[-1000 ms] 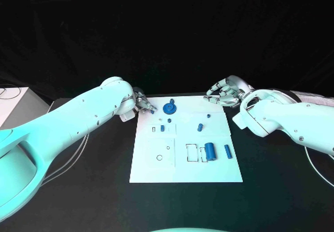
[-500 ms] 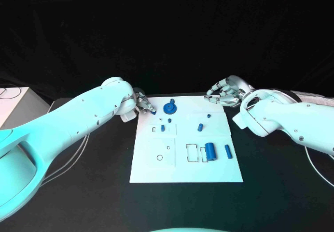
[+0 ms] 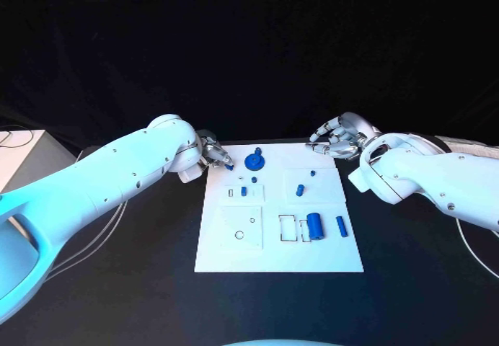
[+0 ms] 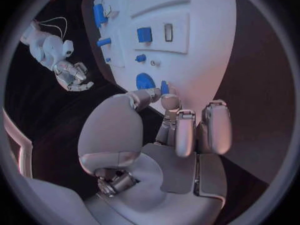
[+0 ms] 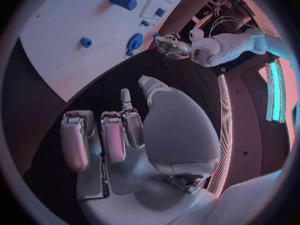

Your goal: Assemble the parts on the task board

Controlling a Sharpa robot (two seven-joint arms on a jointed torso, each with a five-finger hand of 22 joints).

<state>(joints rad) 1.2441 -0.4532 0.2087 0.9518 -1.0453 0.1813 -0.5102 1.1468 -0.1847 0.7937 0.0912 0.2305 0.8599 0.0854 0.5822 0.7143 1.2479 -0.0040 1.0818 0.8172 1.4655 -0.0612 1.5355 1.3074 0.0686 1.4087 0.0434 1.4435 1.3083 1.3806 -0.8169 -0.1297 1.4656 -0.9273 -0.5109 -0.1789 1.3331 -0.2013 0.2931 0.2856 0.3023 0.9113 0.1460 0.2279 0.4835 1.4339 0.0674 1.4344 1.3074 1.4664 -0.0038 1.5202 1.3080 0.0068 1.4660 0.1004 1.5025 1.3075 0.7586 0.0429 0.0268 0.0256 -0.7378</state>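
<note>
Left hand at far-left corner of task board, pinching small blue part just beside round blue part. Right hand off far-right corner, fingers curled, empty. Advice: seat part upright, release slowly.

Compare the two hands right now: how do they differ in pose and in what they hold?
The left hand pinches a small blue part at the task board's far left corner; the right hand holds nothing. The left hand's fingertips reach over the board; the right hand sits off its far right corner with curled fingers. Both are silver.
</note>
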